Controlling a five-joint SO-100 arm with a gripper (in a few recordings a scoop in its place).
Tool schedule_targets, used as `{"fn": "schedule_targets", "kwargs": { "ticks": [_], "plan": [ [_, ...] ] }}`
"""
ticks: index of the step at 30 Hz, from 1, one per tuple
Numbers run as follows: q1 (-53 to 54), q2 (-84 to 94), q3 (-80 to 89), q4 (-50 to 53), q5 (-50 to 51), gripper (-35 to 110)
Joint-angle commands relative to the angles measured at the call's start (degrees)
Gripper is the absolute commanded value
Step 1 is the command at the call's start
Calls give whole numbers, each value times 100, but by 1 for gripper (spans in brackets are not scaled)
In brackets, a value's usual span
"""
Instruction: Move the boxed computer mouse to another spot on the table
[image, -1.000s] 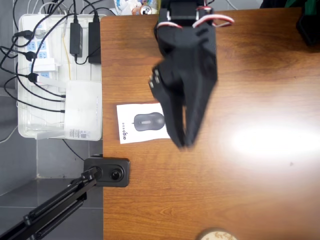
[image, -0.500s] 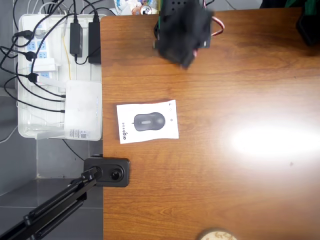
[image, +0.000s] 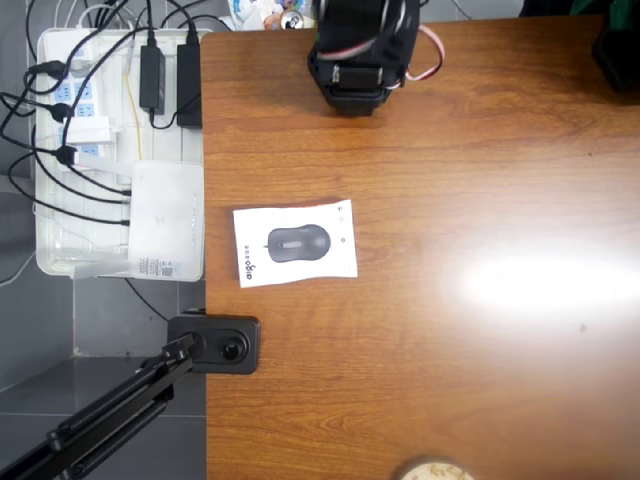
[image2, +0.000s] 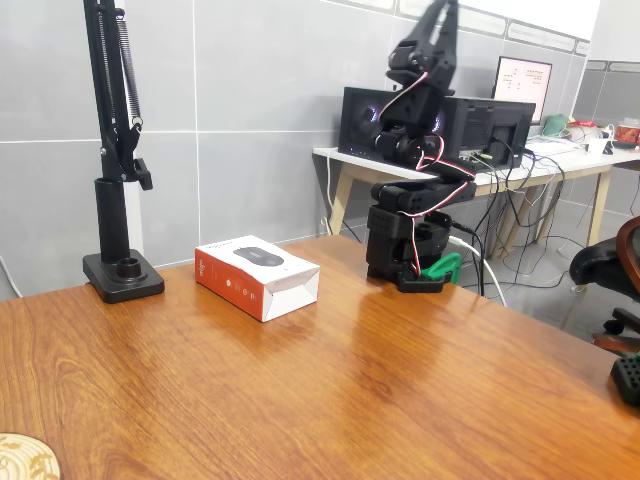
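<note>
The boxed computer mouse (image: 295, 245) lies flat near the left edge of the table (image: 450, 380) in the overhead view, white top up with a dark grey mouse pictured on it. Its orange-red sides face the camera in the fixed view (image2: 257, 275), on the table (image2: 300, 400). The black arm (image: 360, 50) is folded back over its base at the table's far edge, well clear of the box. My gripper (image2: 444, 12) points up at the top of the arm, its fingers together with nothing held.
A black stand base (image: 215, 343) (image2: 122, 272) sits just in front of the box at the table edge. Off the table to the left is a white tray of power strips (image: 110, 150) with a white router (image: 168, 215). A cork coaster (image: 432, 470) lies at the near edge.
The arm, reaching out over the right end of the box a second ago, has pulled back and folded up over its base. The box has stayed where it was.
</note>
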Motion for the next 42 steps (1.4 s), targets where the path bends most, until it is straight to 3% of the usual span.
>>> {"fn": "schedule_targets", "kwargs": {
  "ticks": [1,6,42],
  "plan": [
    [-123,-53,-26,-123,439,0],
    [-123,-53,-26,-114,844,0],
    [-123,-53,-26,-114,861,0]
  ]
}}
